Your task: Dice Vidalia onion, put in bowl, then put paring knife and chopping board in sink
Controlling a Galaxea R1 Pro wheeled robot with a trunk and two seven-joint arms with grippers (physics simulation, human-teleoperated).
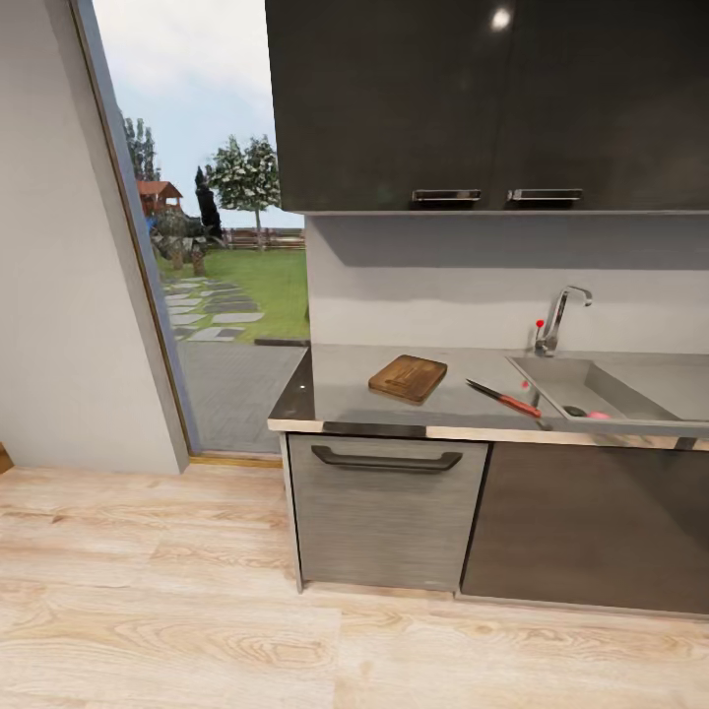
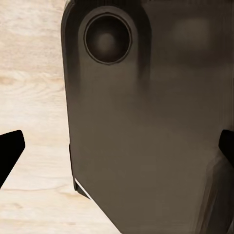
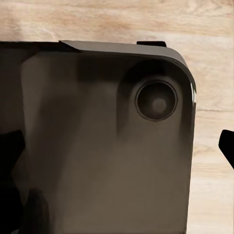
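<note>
The chopping board [image 1: 409, 377] lies on the grey countertop [image 1: 340, 394], left of the sink [image 1: 630, 389]. The paring knife [image 1: 502, 397], red handle toward the sink, rests between board and basin. A small pinkish lump [image 1: 598, 415] lies in the basin by the drain; I take it for the Vidalia onion. The bowl is out of view. My left gripper [image 2: 117, 148] is open, with its dark fingertips [image 2: 9, 151] far apart over my own dark base. My right gripper [image 3: 117, 156] is open the same way, its fingertips [image 3: 226, 146] wide apart, nothing between them.
A chrome faucet [image 1: 561, 315] with a red knob stands behind the sink. Dark wall cabinets [image 1: 483, 98] hang above the counter, a drawer with a bar handle [image 1: 386, 460] below. A glass door [image 1: 217, 246] to a garden is at the left. Light wooden floor [image 1: 197, 611] lies before the cabinets.
</note>
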